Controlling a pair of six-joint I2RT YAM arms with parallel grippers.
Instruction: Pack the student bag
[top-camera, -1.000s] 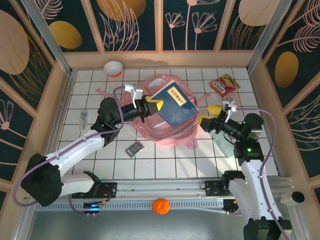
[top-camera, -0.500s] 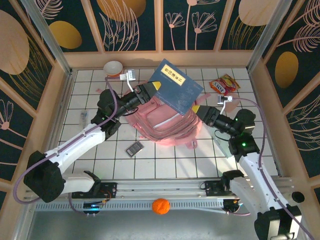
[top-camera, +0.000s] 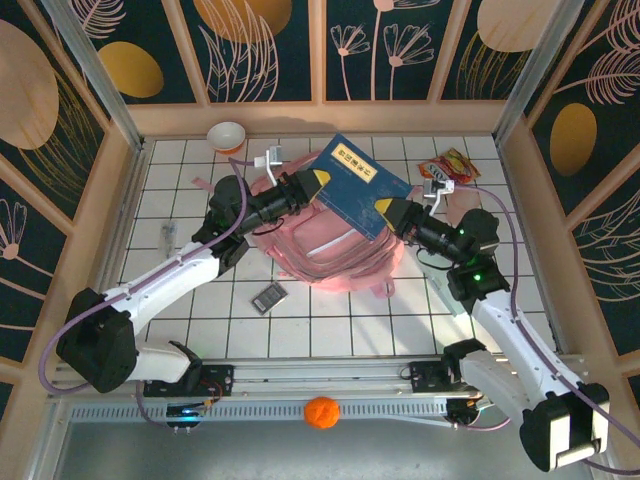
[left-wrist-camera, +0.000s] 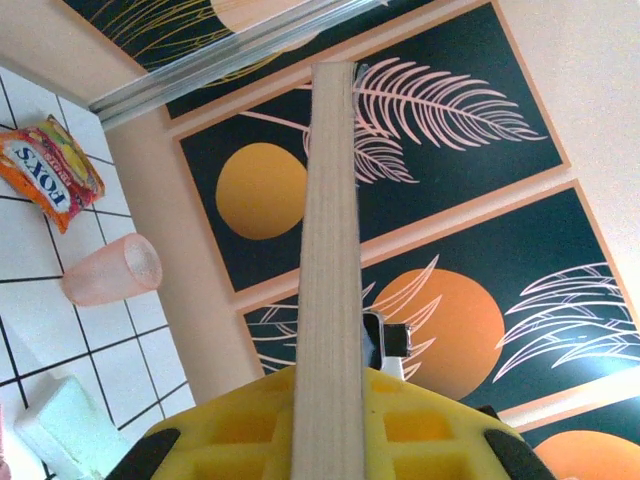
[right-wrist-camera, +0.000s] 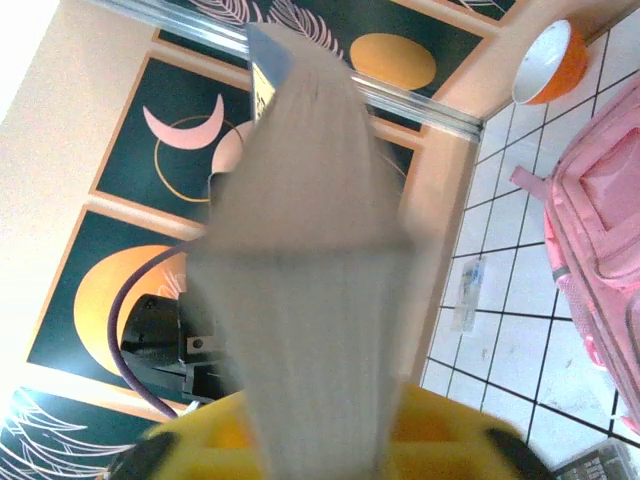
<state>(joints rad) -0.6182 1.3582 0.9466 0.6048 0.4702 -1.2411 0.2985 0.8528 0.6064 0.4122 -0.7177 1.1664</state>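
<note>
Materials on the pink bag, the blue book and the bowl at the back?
The student bag looks like soft matte fabric, likely synthetic; it slumps and creases. The book has a blue cover that looks like coated card with a faint sheen; its page edge is plain matte paper. The bowl is rigid and glossy, orange outside, white inside; ceramic or plastic, hard to tell.

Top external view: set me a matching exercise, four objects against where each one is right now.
Things:
1. blue hardcover book
2. orange-and-white round bowl
3. orange-and-yellow foil snack packet
4. fuzzy orange ball

Places:
A. far edge of the tiles, left side
B. near side of the rail, between the arm bases
C. raised above the soft pink fabric backpack
D. far edge of the tiles, right side

Pairs: 1-C, 2-A, 3-D, 4-B
</note>
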